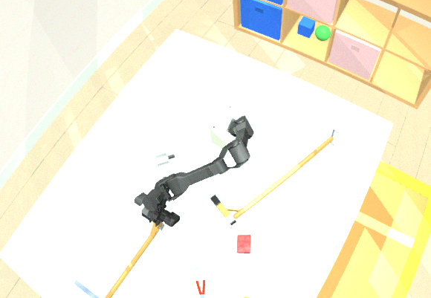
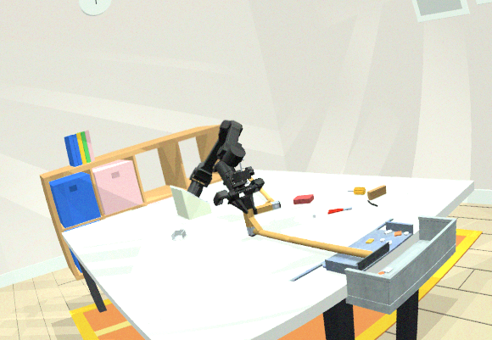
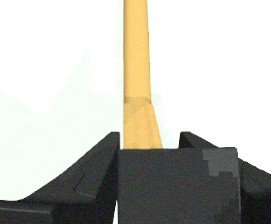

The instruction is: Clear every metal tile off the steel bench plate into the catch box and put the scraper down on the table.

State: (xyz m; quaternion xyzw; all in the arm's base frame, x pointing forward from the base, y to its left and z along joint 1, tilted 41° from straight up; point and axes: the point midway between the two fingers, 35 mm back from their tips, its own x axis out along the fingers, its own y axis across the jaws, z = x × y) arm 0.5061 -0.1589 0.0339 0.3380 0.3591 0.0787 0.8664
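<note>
The black parallel-jaw gripper (image 2: 245, 208) is clenched on the handle end of the long wooden scraper (image 2: 305, 242). Its shaft runs away from the gripper across the white table (image 2: 178, 284), and its dark blade (image 2: 373, 258) rests on the blue-grey steel bench plate (image 2: 339, 264), just beside the grey catch box (image 2: 433, 246). Small tiles (image 2: 370, 240) lie on the plate.

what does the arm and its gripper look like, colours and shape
The arm is one slim jointed limb, dark grey to near black all over, with rounded, chunky joint housings and a matte finish. No cables, labels or coloured markings show on it. The gripper is the same dark shade, with two blocky, angular fingers that look like flat-sided wedges in the wrist view.
</note>
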